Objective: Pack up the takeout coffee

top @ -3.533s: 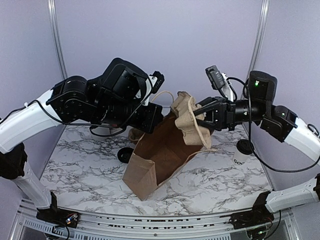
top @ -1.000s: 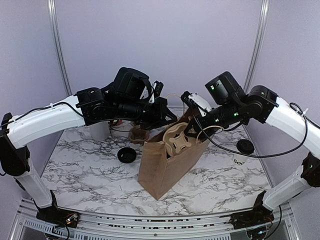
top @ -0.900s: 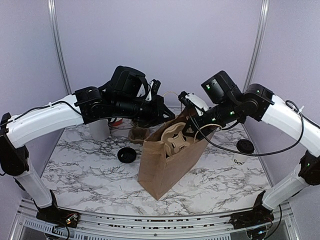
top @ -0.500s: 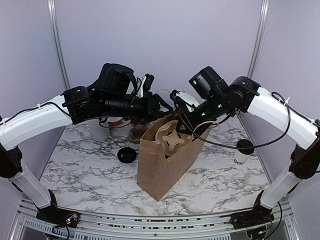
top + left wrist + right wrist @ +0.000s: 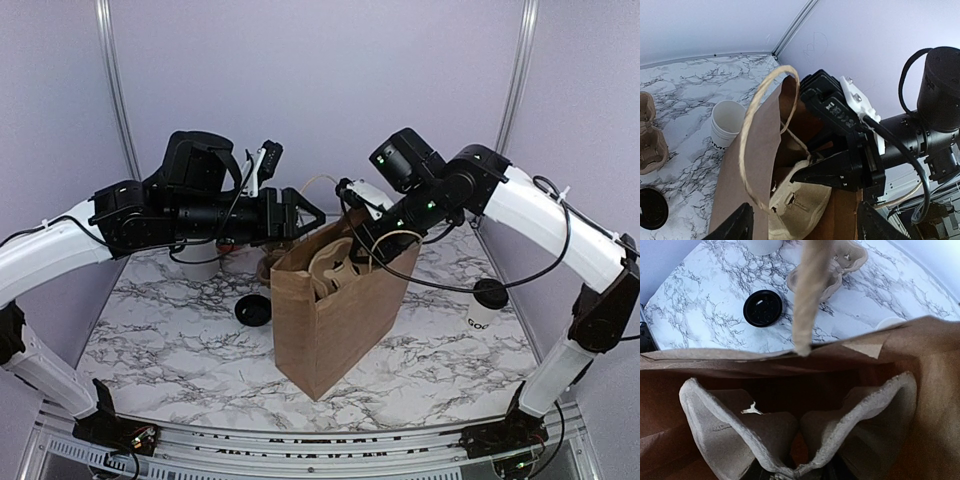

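Observation:
The takeout coffee (image 5: 486,304), a white cup with a black dome lid, stands on the table at the far right, apart from both arms. A brown paper bag (image 5: 335,320) stands upright in the middle. A pulp cup carrier (image 5: 328,266) sits folded in the bag's mouth. My right gripper (image 5: 366,236) reaches into the bag from the right and is shut on the carrier (image 5: 740,440), pinching its fold at the gripper (image 5: 792,473). My left gripper (image 5: 300,215) hangs open just left of the bag's rim, its fingers (image 5: 735,227) spread wide beside the twine handle (image 5: 751,150), holding nothing.
A loose black lid (image 5: 254,310) lies left of the bag. A second pulp carrier (image 5: 270,268) sits behind it. A lidless white cup (image 5: 200,264) stands at the back left under the left arm. Another lidless cup (image 5: 725,122) shows beyond the bag.
My left gripper has opened, let go of the bag's rim and drawn back to the left. The right gripper has shifted left with the carrier, and the bag now stands straighter.

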Robot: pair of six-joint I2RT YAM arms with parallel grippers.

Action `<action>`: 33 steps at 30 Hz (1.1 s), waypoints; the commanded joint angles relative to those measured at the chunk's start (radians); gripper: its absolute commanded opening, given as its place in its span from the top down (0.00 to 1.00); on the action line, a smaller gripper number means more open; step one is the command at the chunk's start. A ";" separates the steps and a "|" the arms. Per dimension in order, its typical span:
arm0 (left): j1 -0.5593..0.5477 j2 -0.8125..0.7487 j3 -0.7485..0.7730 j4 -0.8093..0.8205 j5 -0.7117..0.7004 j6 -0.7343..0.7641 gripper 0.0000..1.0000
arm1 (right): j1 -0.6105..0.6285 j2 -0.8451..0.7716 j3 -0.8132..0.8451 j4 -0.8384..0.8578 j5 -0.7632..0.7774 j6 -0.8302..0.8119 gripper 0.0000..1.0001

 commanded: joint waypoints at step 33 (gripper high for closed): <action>-0.002 -0.096 -0.095 0.022 -0.064 0.093 0.28 | -0.005 0.116 0.167 -0.086 0.005 -0.012 0.58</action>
